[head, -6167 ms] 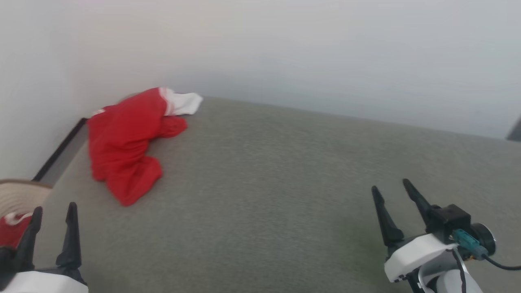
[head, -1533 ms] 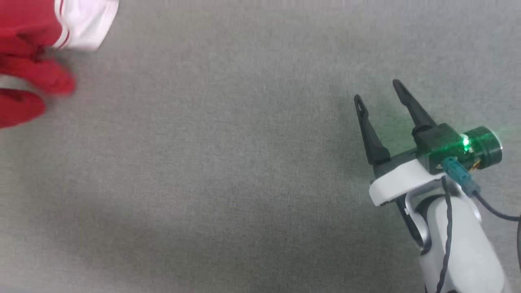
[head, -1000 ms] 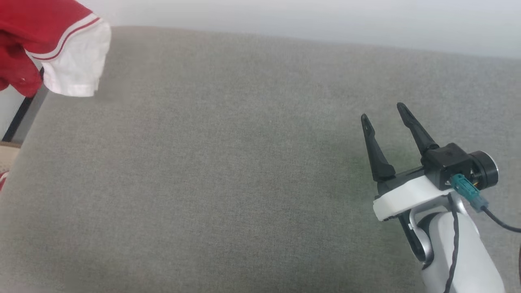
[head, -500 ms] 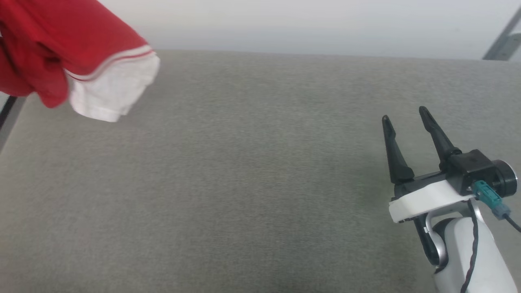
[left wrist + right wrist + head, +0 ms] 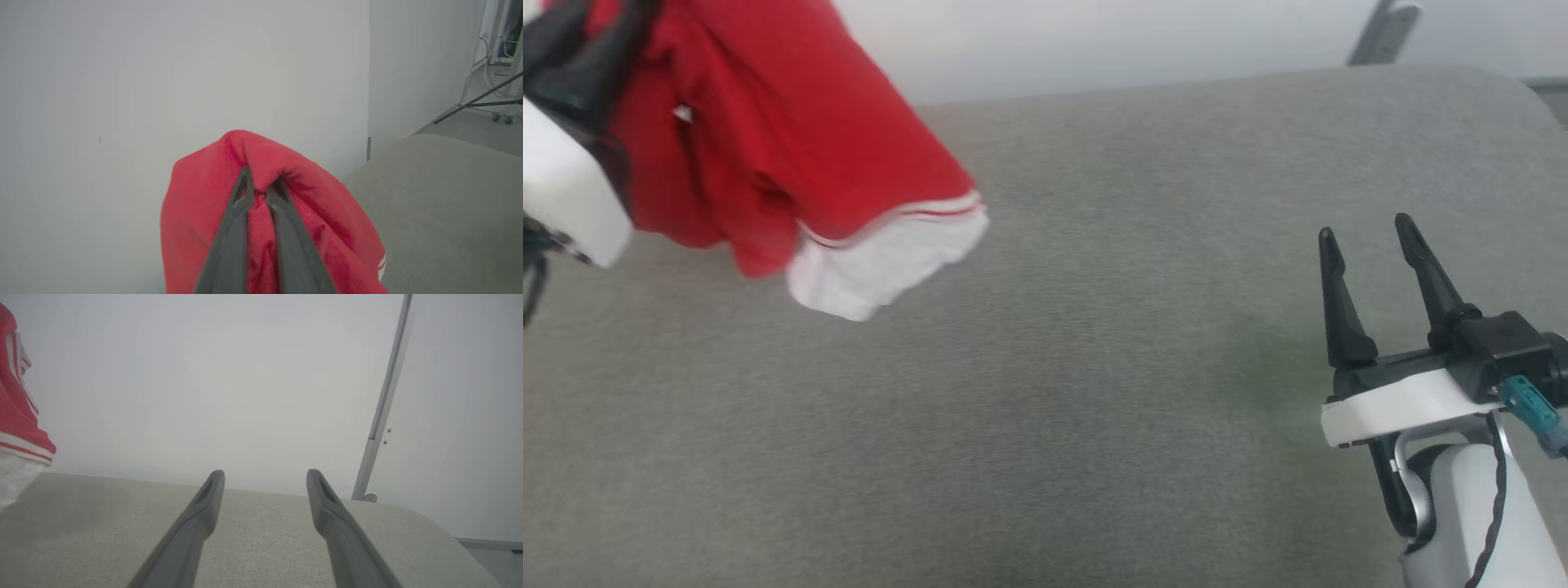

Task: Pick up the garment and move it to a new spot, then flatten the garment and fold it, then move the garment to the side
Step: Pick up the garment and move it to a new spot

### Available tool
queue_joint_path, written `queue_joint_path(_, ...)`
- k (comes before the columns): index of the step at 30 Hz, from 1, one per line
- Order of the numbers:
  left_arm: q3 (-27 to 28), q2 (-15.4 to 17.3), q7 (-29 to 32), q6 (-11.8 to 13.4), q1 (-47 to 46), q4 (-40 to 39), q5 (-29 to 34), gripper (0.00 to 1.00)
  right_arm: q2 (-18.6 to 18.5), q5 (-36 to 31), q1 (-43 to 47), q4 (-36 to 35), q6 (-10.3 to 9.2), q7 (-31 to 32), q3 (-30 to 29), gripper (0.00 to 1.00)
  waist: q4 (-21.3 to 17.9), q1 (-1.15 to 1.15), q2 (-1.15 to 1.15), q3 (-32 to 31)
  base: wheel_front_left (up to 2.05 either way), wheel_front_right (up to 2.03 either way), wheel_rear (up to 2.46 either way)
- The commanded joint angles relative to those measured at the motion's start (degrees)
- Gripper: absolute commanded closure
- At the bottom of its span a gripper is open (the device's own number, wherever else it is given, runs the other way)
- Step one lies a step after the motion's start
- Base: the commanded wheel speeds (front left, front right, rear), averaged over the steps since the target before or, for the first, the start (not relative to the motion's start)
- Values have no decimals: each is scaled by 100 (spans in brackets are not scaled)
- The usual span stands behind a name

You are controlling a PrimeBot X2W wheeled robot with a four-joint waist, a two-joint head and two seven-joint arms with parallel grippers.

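Left gripper first: its two dark fingers are pressed almost together, pinching a bunched fold of the garment, and the red cloth puckers right at the tips in the left wrist view. That looks like a firm grab!

Now the big picture. The grey fabric surface stretches wide across the head view, bare in the middle, with the pale wall behind it. The garment is up off that surface, hanging in loose folds from the left gripper at the upper left of the head view.

Seconds ago it lay crumpled on the surface in the far left corner by the wall. Now it's airborne, and over the last second more and more of it has swung into the head view. The camera is turning too, so part of that drift belongs to the view.

Either way, I'd say the pick-up is done and the carry to a new spot is under way, with flattening and folding all ahead.

Over on the right, the right gripper hovers low over the surface, fingers spread wide, holding nothing, well apart from the cloth.

Down to the details: the white sleeve end dangles lowest, close over the surface, and whether it brushes it I can't tell. The thin striped trim runs just above it.
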Motion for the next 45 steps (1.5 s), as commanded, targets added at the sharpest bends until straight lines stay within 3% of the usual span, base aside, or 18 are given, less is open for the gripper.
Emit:
queue_joint_path(1,-67,-83,75,84,86,-209,100,100,46,-52,68,-22,-4,-51,-28,0,-267,0,0,137,0,0,0)
queue_joint_path(9,-424,-408,226,220,398,-419,90,100,78,3,107,56,-4,-154,1,0,-580,0,0,323,0,0,0)
queue_joint_path(17,-917,-784,248,161,1072,305,-138,100,78,291,131,247,-4,-275,189,0,-768,0,0,514,0,0,0)
queue_joint_path(34,-1558,-1973,336,-619,1685,2975,-452,100,75,381,-56,419,-4,-332,401,0,-740,0,0,701,0,0,0)
queue_joint_path(36,-1593,-2078,312,-725,1625,3202,-411,96,76,371,-96,424,-4,-333,419,0,-708,0,0,695,0,0,0)
queue_joint_path(37,-1583,-2118,285,-785,1604,3291,-424,85,75,363,-104,426,-4,-333,427,0,-690,0,0,686,0,0,0)
queue_joint_path(38,-1558,-2154,240,-833,1571,3359,-421,65,75,354,-97,427,-4,-333,427,0,-667,0,0,667,0,0,0)
queue_joint_path(40,-1512,-2210,129,-923,1513,3449,-412,17,74,344,-79,449,-4,-331,412,0,-613,0,0,609,0,0,0)
queue_joint_path(41,-1487,-2232,65,-966,1490,3467,-411,0,74,343,-68,458,-4,-332,403,0,-581,0,0,572,0,0,0)
queue_joint_path(45,-1371,-2266,-247,-1063,1484,3451,-437,0,75,290,-7,514,-4,-331,382,0,-451,0,0,384,0,0,0)
